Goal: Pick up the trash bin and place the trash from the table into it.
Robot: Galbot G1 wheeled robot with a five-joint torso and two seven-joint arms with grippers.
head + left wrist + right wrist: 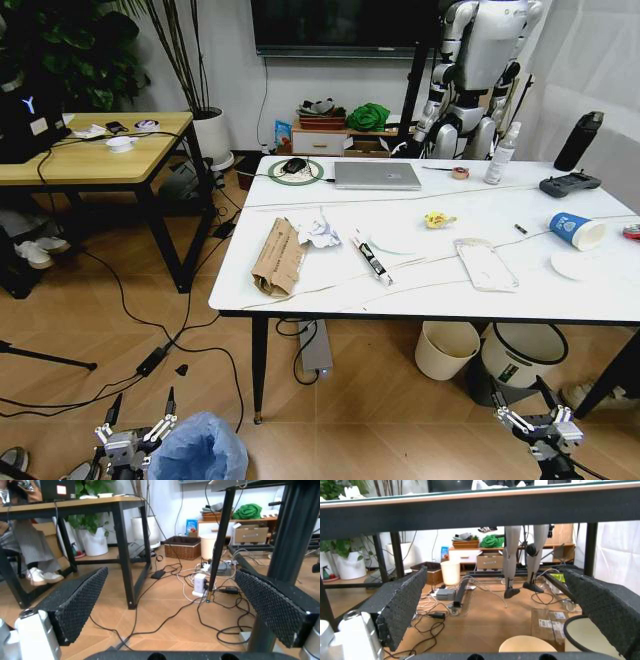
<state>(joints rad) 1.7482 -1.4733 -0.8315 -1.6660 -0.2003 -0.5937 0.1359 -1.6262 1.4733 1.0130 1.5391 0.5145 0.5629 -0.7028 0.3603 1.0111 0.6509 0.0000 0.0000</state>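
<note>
Trash bin (199, 450) sitting on floor at 7 o'clock of the table (420, 295), just beside left gripper (139, 424), outside its spread jaws, right gripper (541, 418) hanging splayed at 5 o'clock, gripping nothing, crumpled brown paper bag lying on tabletop.

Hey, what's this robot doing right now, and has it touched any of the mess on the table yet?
Nothing is being handled yet. The left gripper hangs low near the floor with jaws open, right beside the blue-bagged trash bin but not holding it. The right gripper is also low and open, in front of the table. The trash lies on the tabletop: a brown paper bag, crumpled paper, a yellow wrapper and a blue paper cup.
</note>
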